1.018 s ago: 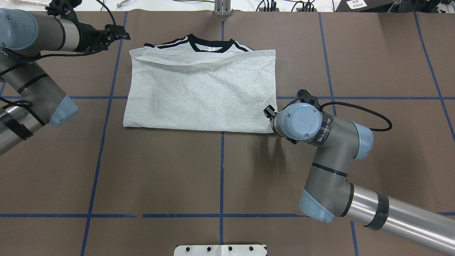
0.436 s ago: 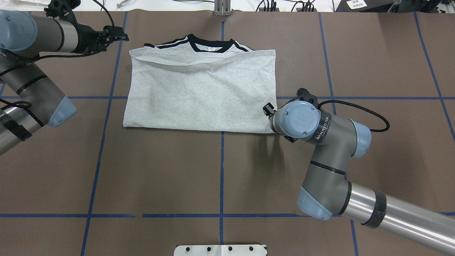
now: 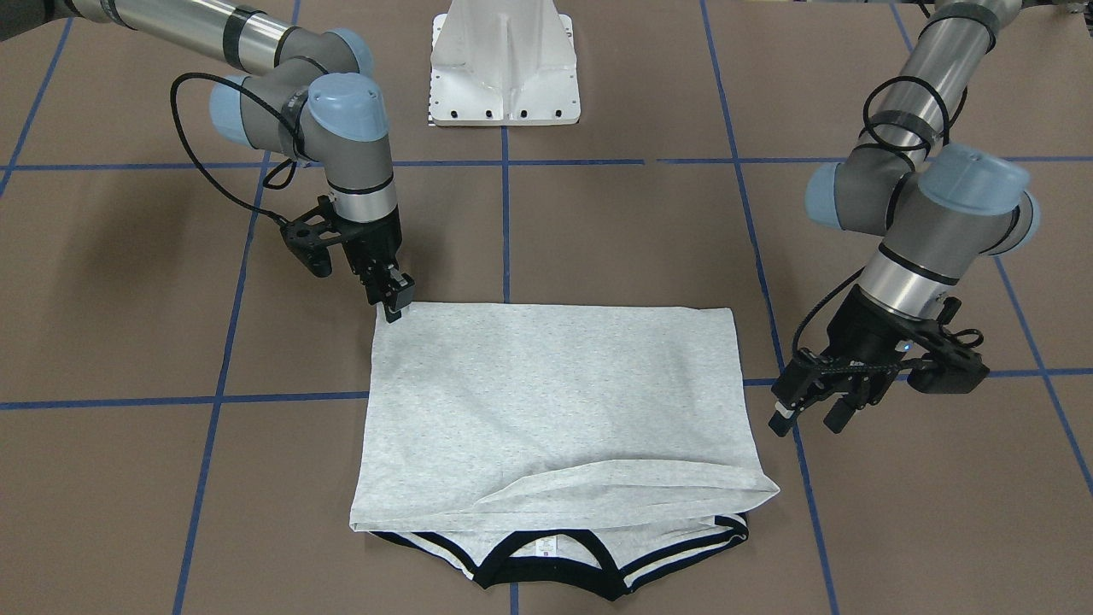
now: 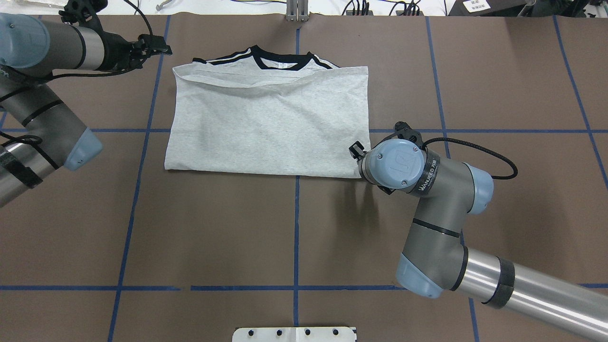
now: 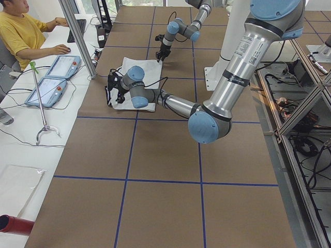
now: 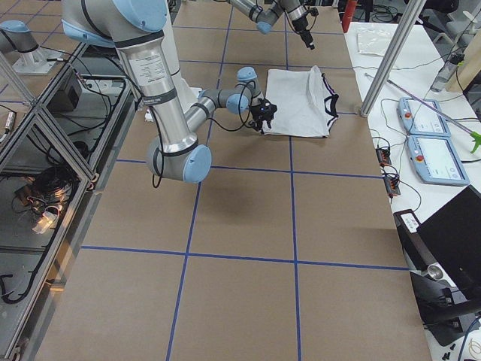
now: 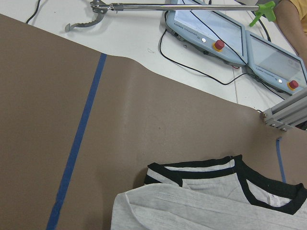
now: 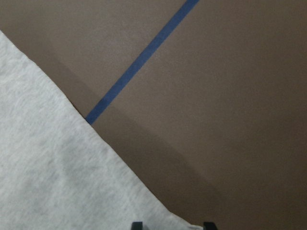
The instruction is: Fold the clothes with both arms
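From overhead the right gripper is mostly hidden beneath its own wrist joint, and the T-shirt runs off the left wrist view at five o'clock.

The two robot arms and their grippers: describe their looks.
Both the left arm and right arm are silver-grey tubes with light blue joint caps, black bands and looping black cables. The left gripper and right gripper are black, two-fingered.

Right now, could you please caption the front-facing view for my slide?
Right gripper poised at a corner of the folded T-shirt; left gripper hovers open beside it.
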